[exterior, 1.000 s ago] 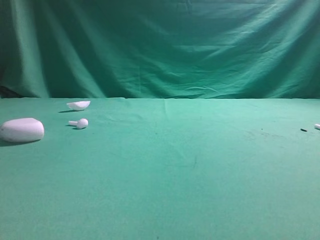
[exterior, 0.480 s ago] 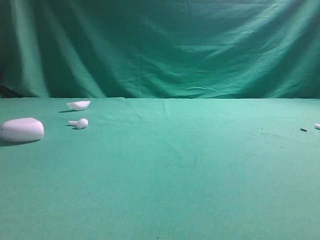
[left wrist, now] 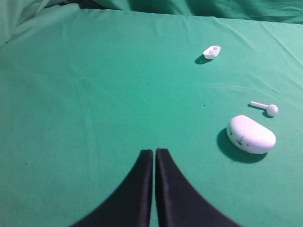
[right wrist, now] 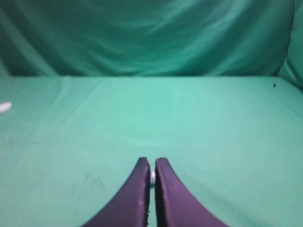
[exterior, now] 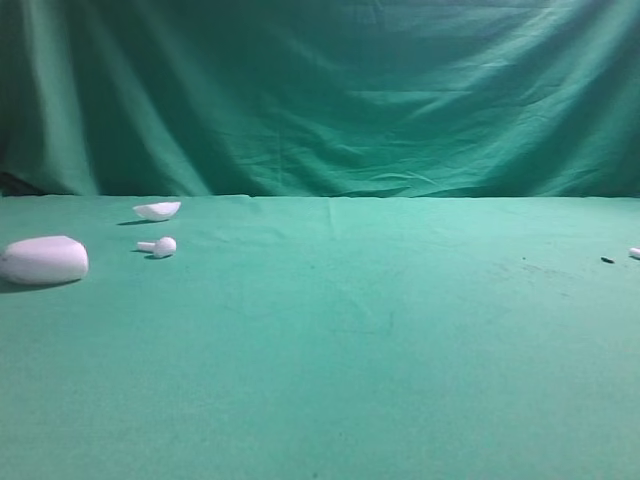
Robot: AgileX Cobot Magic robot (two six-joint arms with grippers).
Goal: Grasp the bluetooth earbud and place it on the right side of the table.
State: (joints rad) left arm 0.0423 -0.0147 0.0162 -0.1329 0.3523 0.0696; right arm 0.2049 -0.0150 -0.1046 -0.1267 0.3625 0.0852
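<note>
A bluetooth earbud [exterior: 160,246] lies on the left of the green table [exterior: 330,340], stem pointing left; it also shows in the left wrist view [left wrist: 268,109]. Neither gripper appears in the high view. My left gripper [left wrist: 155,151] is shut with nothing in it, hovering well left of and nearer than the earbud. My right gripper [right wrist: 152,161] is shut over bare cloth. A tiny pale speck [right wrist: 152,177] shows in the slit between its fingers; I cannot tell what it is.
A white pebble-shaped case [exterior: 43,260] [left wrist: 251,135] sits at the far left beside the earbud, with a shell-shaped lid [exterior: 157,210] [left wrist: 211,51] behind. At the right edge lie a small white thing [exterior: 634,253], cut off by the frame, and a dark speck [exterior: 607,260].
</note>
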